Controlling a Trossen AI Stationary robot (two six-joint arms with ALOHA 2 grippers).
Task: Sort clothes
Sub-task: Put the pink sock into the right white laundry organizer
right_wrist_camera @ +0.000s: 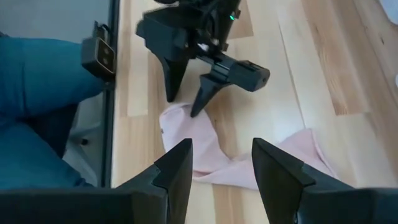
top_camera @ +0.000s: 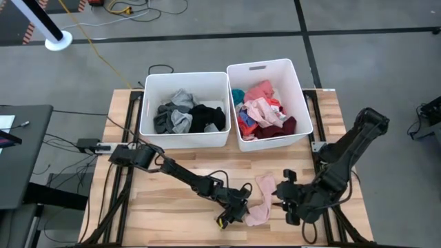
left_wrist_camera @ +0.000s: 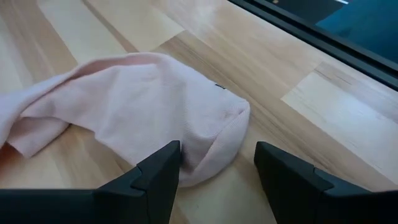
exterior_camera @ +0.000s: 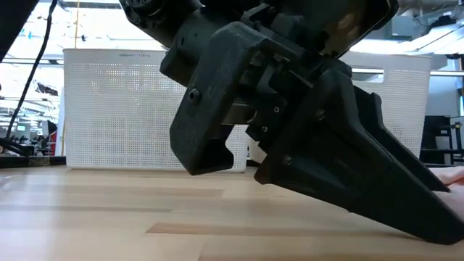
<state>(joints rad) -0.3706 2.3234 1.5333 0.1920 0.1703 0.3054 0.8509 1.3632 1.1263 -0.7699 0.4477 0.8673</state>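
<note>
A pale pink garment [top_camera: 260, 200] lies crumpled on the table near its front edge, right of centre. My left gripper [top_camera: 239, 209] is open, low over the table at the garment's left end [left_wrist_camera: 205, 124]. One finger [left_wrist_camera: 163, 167] stands at the cloth's edge and the other [left_wrist_camera: 280, 171] over bare wood. My right gripper [top_camera: 286, 198] is open and empty, just right of the garment and above it, with the garment's middle [right_wrist_camera: 217, 162] between its fingers in its wrist view. Dark and grey clothes [top_camera: 186, 116] lie in the left bin, pink and red clothes [top_camera: 265, 110] in the right bin. My left gripper is open with its fingers slanting down from the table's left at the garment's rounded left end [left_wrist_camera: 214, 146]. One fingertip [right_wrist_camera: 196, 111] stands at the cloth's edge; I cannot tell whether it touches. The garment lies flat on the table.
Two white bins [top_camera: 148, 103] [top_camera: 303, 103] stand side by side at the table's far edge and also show in the low view [exterior_camera: 116, 109]. Bare wood [top_camera: 165, 200] lies at the front left. A black rail [right_wrist_camera: 113, 93] runs along the front edge, with something teal [right_wrist_camera: 43, 93] beyond it.
</note>
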